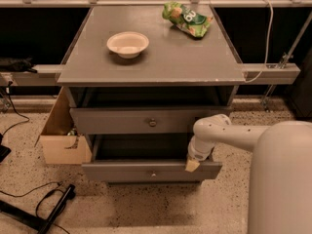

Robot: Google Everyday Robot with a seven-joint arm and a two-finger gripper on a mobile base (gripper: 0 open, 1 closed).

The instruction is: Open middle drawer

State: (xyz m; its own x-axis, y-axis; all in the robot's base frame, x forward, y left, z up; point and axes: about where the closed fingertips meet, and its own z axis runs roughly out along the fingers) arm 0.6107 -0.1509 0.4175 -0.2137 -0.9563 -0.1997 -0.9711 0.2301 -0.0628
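At middle drawer [126, 171] right rim: gripper [192, 165], grip unreadable | bowl [127, 44], snack bag [187, 18] atop | cardboard box [63, 147] left

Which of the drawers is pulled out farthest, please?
The middle drawer, the lower of the two knobbed fronts in view: it juts forward past the top drawer, showing its dark inside. The gripper is at its right end.
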